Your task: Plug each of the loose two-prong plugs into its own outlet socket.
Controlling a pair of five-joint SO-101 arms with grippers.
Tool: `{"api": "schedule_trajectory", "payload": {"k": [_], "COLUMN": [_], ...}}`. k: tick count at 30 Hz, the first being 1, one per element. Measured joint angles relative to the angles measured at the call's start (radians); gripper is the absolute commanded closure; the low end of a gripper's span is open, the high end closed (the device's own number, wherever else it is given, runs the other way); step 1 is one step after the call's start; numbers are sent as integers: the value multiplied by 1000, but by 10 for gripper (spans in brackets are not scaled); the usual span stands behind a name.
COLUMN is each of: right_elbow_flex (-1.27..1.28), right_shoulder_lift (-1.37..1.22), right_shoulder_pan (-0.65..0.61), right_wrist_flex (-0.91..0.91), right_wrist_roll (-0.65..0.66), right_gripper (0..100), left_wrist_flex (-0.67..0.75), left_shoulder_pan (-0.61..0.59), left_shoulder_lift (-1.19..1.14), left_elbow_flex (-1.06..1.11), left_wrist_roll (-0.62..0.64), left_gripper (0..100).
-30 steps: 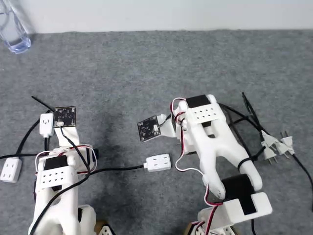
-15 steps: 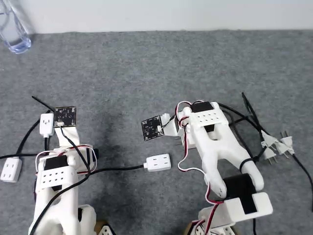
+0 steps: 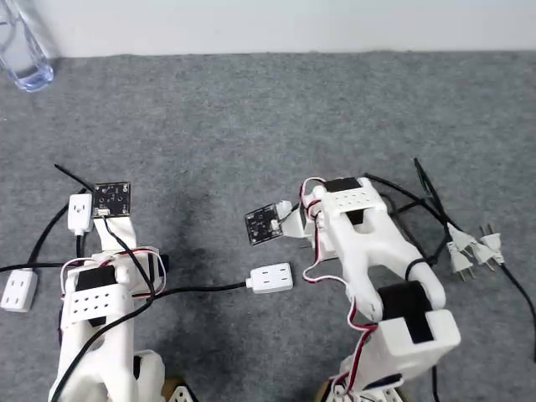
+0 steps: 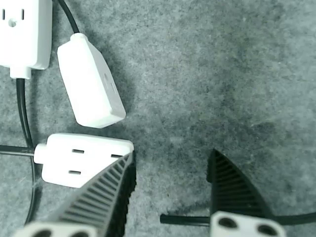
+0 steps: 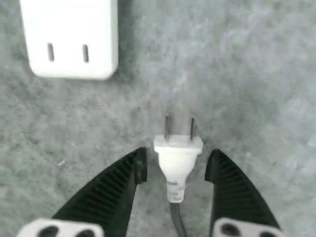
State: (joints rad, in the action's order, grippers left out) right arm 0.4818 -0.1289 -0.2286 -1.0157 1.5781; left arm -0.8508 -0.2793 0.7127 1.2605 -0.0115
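A white two-prong plug (image 5: 177, 157) on a black cord sits between the fingers of my right gripper (image 5: 176, 154), which is part open around it, prongs pointing away over the grey carpet. A white outlet socket (image 5: 69, 39) lies ahead of the prongs and off to one side, apart from them; the high view shows this socket (image 3: 271, 277) beside the right arm (image 3: 360, 234). My left gripper (image 4: 173, 157) stands open over bare carpet, next to three white sockets (image 4: 84, 160) (image 4: 91, 81) (image 4: 24, 29). Three loose plugs (image 3: 461, 253) (image 3: 490, 243) lie at the far right.
Black cords (image 3: 419, 205) loop around the right arm, and another cord (image 3: 201, 288) runs from the middle socket to the left arm (image 3: 100, 301). More sockets (image 3: 79, 213) (image 3: 18, 290) lie at the left. A clear glass (image 3: 23, 50) stands in the back left corner.
The right arm's gripper has shifted a little and come down to the carpet. The left arm has not moved.
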Motion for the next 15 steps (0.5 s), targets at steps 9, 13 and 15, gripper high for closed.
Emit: {"api": "schedule_trajectory", "payload": {"k": [9, 13, 15], "right_elbow_flex": [0, 0, 0], "right_shoulder_lift": [-6, -6, -6], "right_shoulder_pan": [31, 23, 8], "right_wrist_flex": [6, 6, 6], "right_wrist_roll": [51, 51, 51], "right_gripper": [801, 801, 801], "left_wrist_flex": [0, 0, 0], "left_shoulder_pan": [0, 0, 0], "left_shoulder_lift": [0, 0, 0], "left_elbow_flex": [0, 0, 0], "left_wrist_roll": [0, 0, 0], "left_gripper": [775, 775, 775]}}
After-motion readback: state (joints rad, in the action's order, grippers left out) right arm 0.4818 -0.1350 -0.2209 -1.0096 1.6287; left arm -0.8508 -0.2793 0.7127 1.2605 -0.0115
